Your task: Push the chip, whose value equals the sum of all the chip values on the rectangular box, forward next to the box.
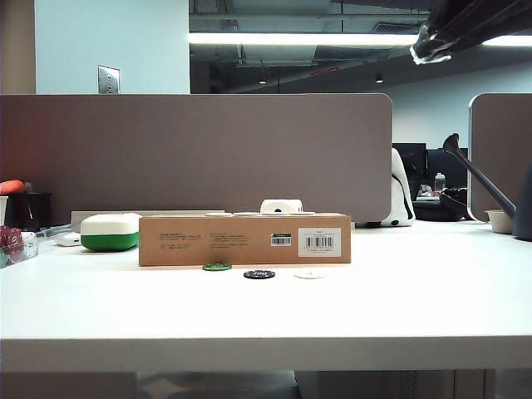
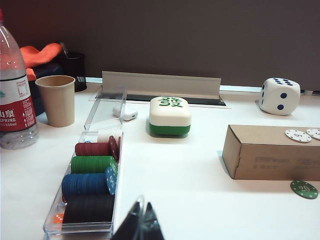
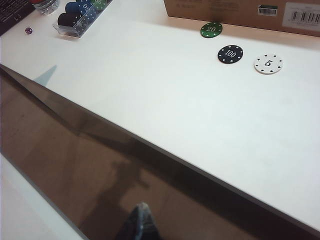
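Green chip (image 3: 211,29) marked 20 lies on table (image 1: 266,307) just beside the rectangular box (image 1: 244,239) front; black 100 chip (image 3: 230,54) & white 5 chip (image 3: 268,64) sit farther forward. Left gripper (image 2: 138,225) near chip tray (image 2: 90,190), jaws closed. Right gripper (image 3: 140,222) well off, over table edge, jaws closed on nothing.

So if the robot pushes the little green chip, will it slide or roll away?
The green chip lies flat on the smooth white table, so it would probably slide, not roll. It looks thin and light, so a gentle nudge should move it. The rectangular box right beside it would likely stop it. Both end effectors are far off.
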You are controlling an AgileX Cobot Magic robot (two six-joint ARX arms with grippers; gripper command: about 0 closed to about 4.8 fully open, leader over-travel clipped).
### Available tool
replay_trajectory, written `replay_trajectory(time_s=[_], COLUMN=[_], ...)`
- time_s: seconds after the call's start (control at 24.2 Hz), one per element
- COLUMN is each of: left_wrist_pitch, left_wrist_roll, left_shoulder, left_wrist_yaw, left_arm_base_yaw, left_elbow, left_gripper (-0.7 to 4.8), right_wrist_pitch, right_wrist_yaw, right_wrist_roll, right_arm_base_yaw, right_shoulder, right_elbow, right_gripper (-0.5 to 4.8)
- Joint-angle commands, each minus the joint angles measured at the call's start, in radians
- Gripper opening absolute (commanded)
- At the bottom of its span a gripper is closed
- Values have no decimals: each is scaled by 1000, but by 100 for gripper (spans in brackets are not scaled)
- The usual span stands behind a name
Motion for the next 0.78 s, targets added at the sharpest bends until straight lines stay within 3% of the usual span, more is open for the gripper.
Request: replay_trajectory(time_s=[0.04,0.78], left_wrist_pitch=[-3,-2], left_wrist_roll=[4,0], left_shoulder=[0,0], left_wrist_yaw=[1,1], left_arm_base_yaw=[-1,-13], left_elbow=[4,4], left_gripper=[-5,-5], right_wrist_pitch=[13,13], right_wrist_yaw=[0,0], right_wrist_roll=[3,3], right_arm_base_yaw=[0,0], right_shoulder=[-1,-1], right_elbow=[4,4], right_gripper=[-4,-4])
